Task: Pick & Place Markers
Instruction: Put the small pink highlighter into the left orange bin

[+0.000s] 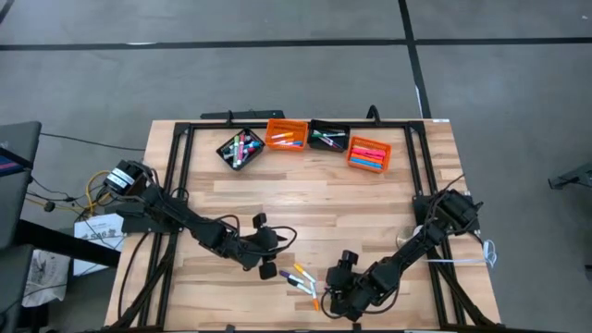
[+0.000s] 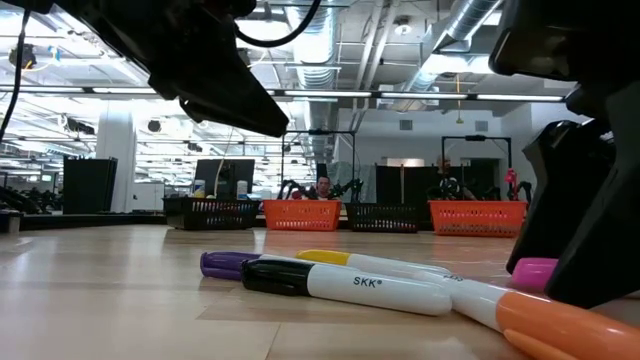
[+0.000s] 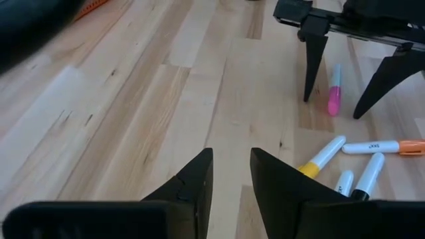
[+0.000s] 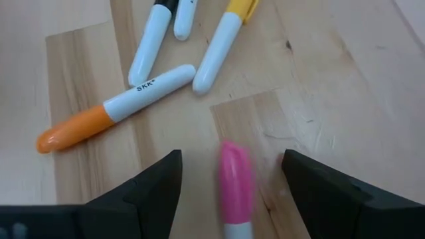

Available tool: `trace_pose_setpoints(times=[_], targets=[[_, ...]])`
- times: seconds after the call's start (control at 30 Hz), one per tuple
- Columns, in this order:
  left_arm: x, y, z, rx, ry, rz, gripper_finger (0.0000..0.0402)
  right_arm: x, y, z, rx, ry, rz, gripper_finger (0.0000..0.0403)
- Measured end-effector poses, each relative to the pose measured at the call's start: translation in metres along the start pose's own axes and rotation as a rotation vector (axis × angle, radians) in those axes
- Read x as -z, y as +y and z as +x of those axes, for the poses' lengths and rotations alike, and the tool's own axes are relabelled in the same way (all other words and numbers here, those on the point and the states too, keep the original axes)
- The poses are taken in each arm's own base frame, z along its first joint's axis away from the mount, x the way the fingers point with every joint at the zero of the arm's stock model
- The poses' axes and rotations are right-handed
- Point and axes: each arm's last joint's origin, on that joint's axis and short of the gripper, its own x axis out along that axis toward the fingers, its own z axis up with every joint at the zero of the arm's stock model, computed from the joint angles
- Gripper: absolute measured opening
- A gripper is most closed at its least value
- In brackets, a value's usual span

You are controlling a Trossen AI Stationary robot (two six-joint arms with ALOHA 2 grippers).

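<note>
Several markers (image 1: 298, 277) lie loose on the wooden table near its front edge. Among them are an orange-capped one (image 4: 99, 119), a yellow-capped one (image 3: 322, 158), a black-capped one (image 2: 330, 282) and a purple-capped one (image 2: 225, 263). A pink-capped marker (image 4: 235, 179) lies flat a little apart from them. My right gripper (image 4: 232, 174) is open, low over the table, one finger on each side of the pink cap without touching it. My left gripper (image 3: 231, 166) hovers beside the cluster on its left, its fingers a narrow gap apart with nothing between them.
Four small bins stand in a row at the table's far side, each with markers inside: a black one (image 1: 240, 148), an orange one (image 1: 286, 135), a black one (image 1: 328, 139) and an orange one (image 1: 369, 154). Bare wood lies between the bins and the grippers.
</note>
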Motion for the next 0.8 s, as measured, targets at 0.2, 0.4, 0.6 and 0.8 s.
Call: trace_pose_setpoints(times=[0.2, 0.4, 0.6, 0.8], targets=[[-0.001, 0.004, 0.002, -0.011, 0.000, -0.007, 0.0102, 0.003, -0.004, -0.001, 0.044, 0.037, -0.021, 0.0254], [-0.002, 0.004, 0.003, -0.012, -0.001, 0.030, 0.0102, 0.005, -0.007, 0.000, 0.067, 0.052, -0.062, 0.0209], [-0.003, 0.007, 0.004, -0.020, -0.003, 0.044, 0.0102, 0.001, -0.012, 0.003, 0.075, 0.057, -0.090, 0.0109], [-0.005, 0.012, 0.010, 0.137, 0.052, 0.079, 0.0102, -0.006, -0.021, 0.008, 0.116, 0.055, -0.113, 0.0025]])
